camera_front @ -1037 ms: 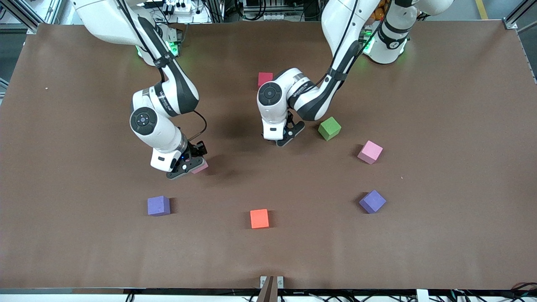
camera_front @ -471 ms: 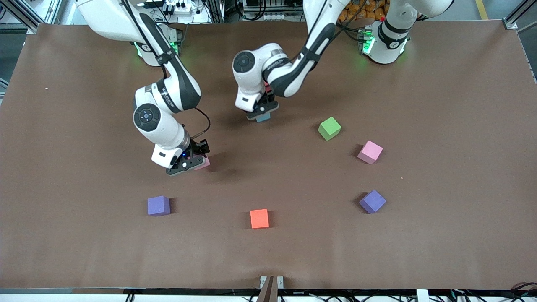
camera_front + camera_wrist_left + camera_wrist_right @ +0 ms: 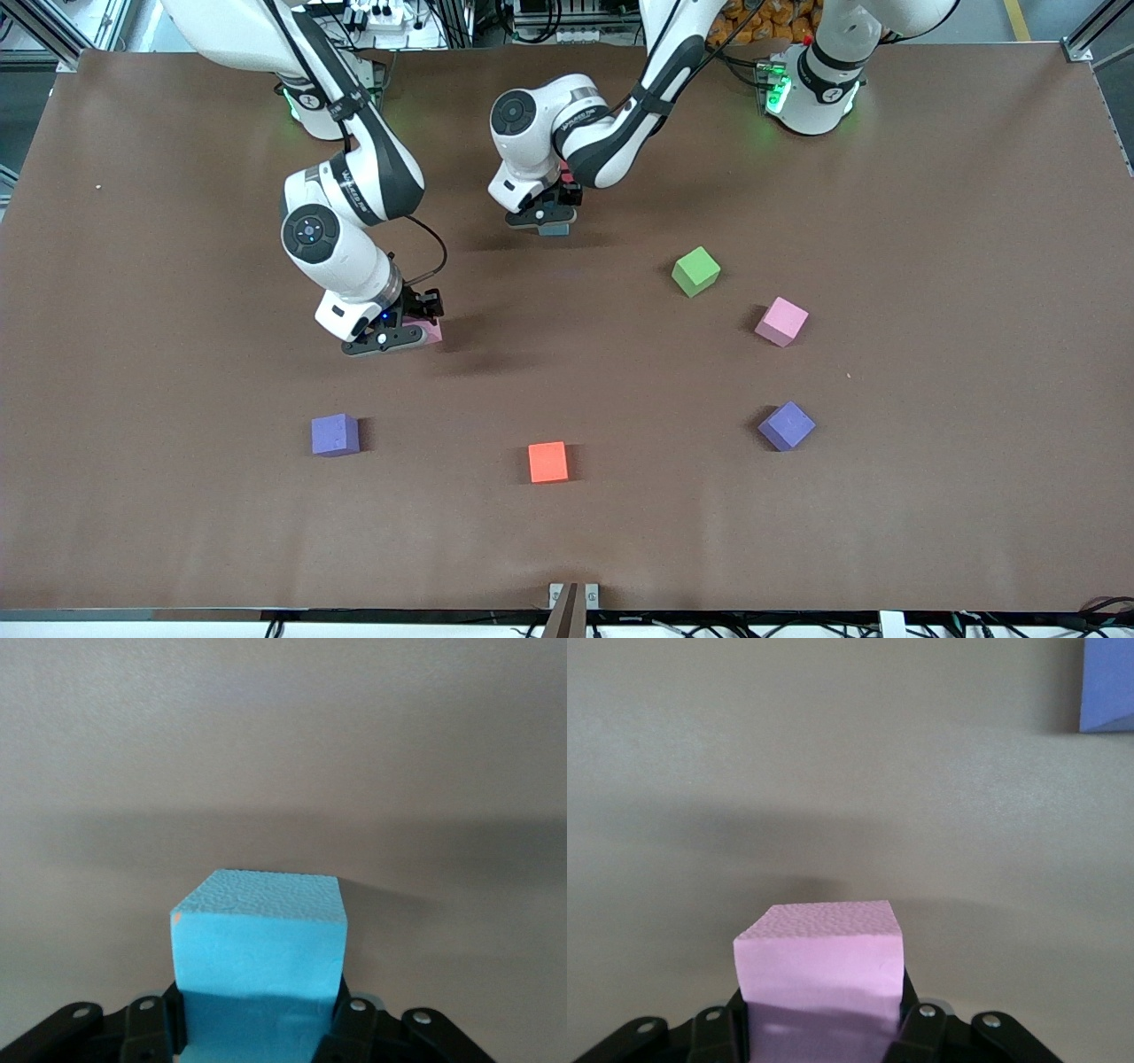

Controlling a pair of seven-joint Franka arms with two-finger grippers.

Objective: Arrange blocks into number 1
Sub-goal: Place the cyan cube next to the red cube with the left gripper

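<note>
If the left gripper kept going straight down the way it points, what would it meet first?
Probably just bare table. The left gripper, shut on the light blue block, points down at open brown surface; the block would likely touch first. Its height above the table is unclear.

Place: a robotics lab is indicated.
Worktop (image 3: 930, 496): a broad brown mat is spread over it, framed by aluminium profile (image 3: 53, 27).
Arms: two white bases (image 3: 811, 97) are bolted along the far edge.
Surroundings: cables and a power strip (image 3: 381, 16) are seen above that edge.

I see open table (image 3: 567, 354) between both arms; the orange block (image 3: 547, 462) and green block (image 3: 695, 270) stand at its edges.
</note>
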